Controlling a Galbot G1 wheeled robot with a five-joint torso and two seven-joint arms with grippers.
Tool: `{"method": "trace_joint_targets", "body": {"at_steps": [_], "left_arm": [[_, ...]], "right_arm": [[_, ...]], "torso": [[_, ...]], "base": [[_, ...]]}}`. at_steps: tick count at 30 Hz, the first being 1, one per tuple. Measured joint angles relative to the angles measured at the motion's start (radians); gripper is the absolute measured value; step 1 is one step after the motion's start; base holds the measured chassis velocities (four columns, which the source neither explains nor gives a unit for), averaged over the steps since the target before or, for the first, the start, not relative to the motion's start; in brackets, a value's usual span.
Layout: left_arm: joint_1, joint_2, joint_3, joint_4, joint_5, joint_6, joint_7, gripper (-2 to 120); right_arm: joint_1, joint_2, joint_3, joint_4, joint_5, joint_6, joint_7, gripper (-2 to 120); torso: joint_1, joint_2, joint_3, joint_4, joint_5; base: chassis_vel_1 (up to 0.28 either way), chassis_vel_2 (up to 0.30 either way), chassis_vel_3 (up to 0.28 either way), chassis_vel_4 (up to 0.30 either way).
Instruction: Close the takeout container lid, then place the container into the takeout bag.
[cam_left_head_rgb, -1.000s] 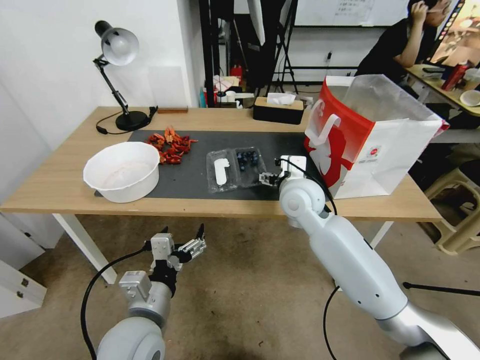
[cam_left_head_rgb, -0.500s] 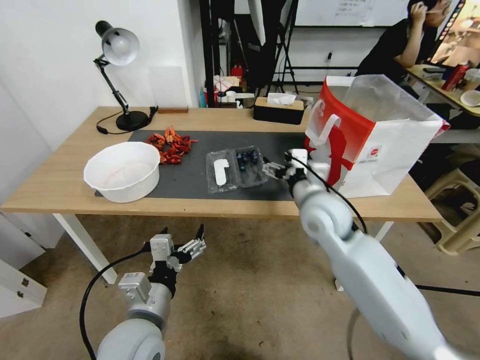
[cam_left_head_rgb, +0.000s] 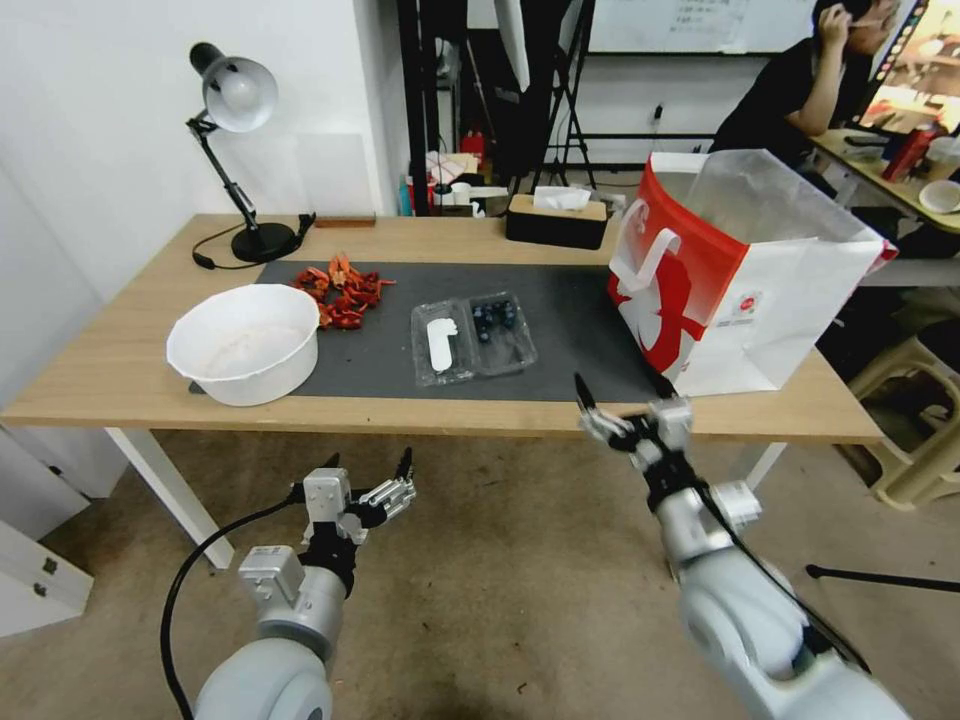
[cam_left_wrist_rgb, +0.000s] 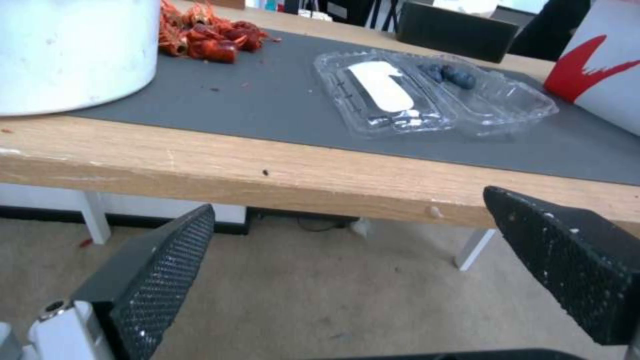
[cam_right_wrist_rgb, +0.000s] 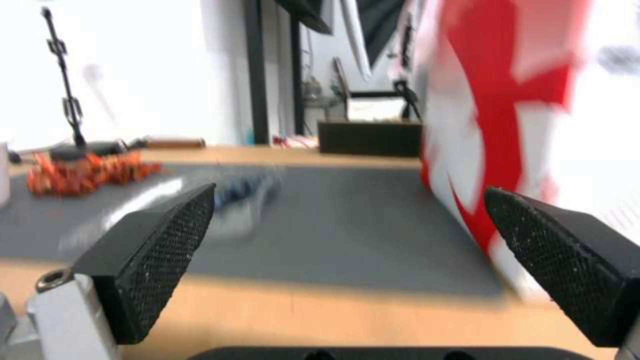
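— Head view?
— The takeout container (cam_left_head_rgb: 473, 337) is seen lying open on the mat, beyond the right gripper (cam_left_head_rgb: 622, 404), which is spread wide and empty at the table edge; the takeout bag (cam_left_head_rgb: 740, 275) stands beyond it, rightward.

— Wrist views?
— The left gripper (cam_left_wrist_rgb: 347, 272) is held open, empty, in front of the table edge, the lid (cam_left_wrist_rgb: 381, 93) lying flat ahead. From the right wrist, the container is probably the blur ahead.

A lab-like workroom: wooden table (cam_left_head_rgb: 120, 370), desk lamp (cam_left_head_rgb: 235, 95), tripods (cam_left_head_rgb: 560, 110) and a whiteboard (cam_left_head_rgb: 700, 25) behind.

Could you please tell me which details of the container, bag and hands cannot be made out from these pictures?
- Takeout bag: its inside, hidden by its walls and liner in the head view.
- Takeout container: smeared by motion blur in the right wrist view.
- Lid: label text too small.
- Blueberries: count too small to tell.
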Motion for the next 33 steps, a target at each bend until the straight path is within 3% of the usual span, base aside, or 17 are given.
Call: {"method": "trace_joint_targets", "body": {"at_steps": [6, 12, 15, 16, 19, 20, 21, 22, 26, 33], "left_arm": [[-0.030, 0.008, 0.015, 0.007, -0.022, 0.000, -0.012, 100], [-0.046, 0.014, 0.025, 0.002, -0.081, 0.005, -0.050, 100], [-0.077, 0.023, 0.039, -0.018, -0.223, 0.003, -0.129, 100], [-0.077, 0.023, 0.039, -0.018, -0.223, 0.003, -0.129, 100], [-0.142, 0.031, 0.059, -0.040, -0.438, -0.052, -0.254, 100], [-0.142, 0.031, 0.059, -0.040, -0.438, -0.052, -0.254, 100], [-0.200, 0.039, 0.077, -0.041, -0.554, -0.066, -0.321, 100], [-0.200, 0.039, 0.077, -0.041, -0.554, -0.066, -0.321, 100], [-0.337, 0.050, 0.116, -0.014, -0.860, -0.053, -0.437, 100], [-0.441, 0.024, 0.167, 0.069, -0.973, -0.082, -0.480, 100]], "right_arm": [[-0.182, 0.085, -0.001, -0.016, -0.091, 0.099, -0.002, 100], [-0.214, 0.110, -0.017, -0.014, -0.116, 0.116, 0.001, 100], [-0.209, 0.110, -0.028, -0.014, -0.120, 0.116, 0.001, 100], [-0.209, 0.110, -0.028, -0.014, -0.120, 0.116, 0.001, 100], [-0.168, 0.081, -0.050, -0.022, -0.101, 0.092, 0.001, 100], [-0.168, 0.081, -0.050, -0.022, -0.101, 0.092, 0.001, 100], [-0.161, 0.076, -0.052, -0.022, -0.098, 0.086, 0.002, 100], [-0.161, 0.076, -0.052, -0.022, -0.098, 0.086, 0.002, 100], [-0.164, 0.083, -0.050, -0.019, -0.103, 0.081, 0.007, 100], [-0.179, 0.094, -0.047, -0.013, -0.119, 0.081, 0.011, 100]], "torso": [[0.000, 0.000, 0.000, -0.0002, -0.0002], [0.000, 0.000, 0.000, 0.0002, -0.0002], [0.000, 0.000, 0.000, 0.0001, -0.0001], [0.000, 0.000, 0.000, 0.0001, -0.0001], [0.000, 0.000, 0.000, 0.0010, 0.0005], [0.000, 0.000, 0.000, 0.0010, 0.0005], [0.000, 0.000, 0.000, 0.0006, 0.0001], [0.000, 0.000, 0.000, 0.0006, 0.0001], [0.000, 0.000, 0.000, 0.0001, 0.0000], [0.000, 0.000, 0.000, 0.0001, -0.0001]], "base": [[0.000, 0.000, 0.000, 0.000], [0.000, 0.000, 0.000, 0.000], [0.000, 0.000, 0.000, 0.000], [0.000, 0.000, 0.000, 0.000], [0.000, 0.000, 0.000, 0.000], [0.000, 0.000, 0.000, 0.000], [0.000, 0.000, 0.000, 0.000], [0.000, 0.000, 0.000, 0.000], [0.000, 0.000, 0.000, 0.000], [0.000, 0.000, 0.000, 0.000]]}}
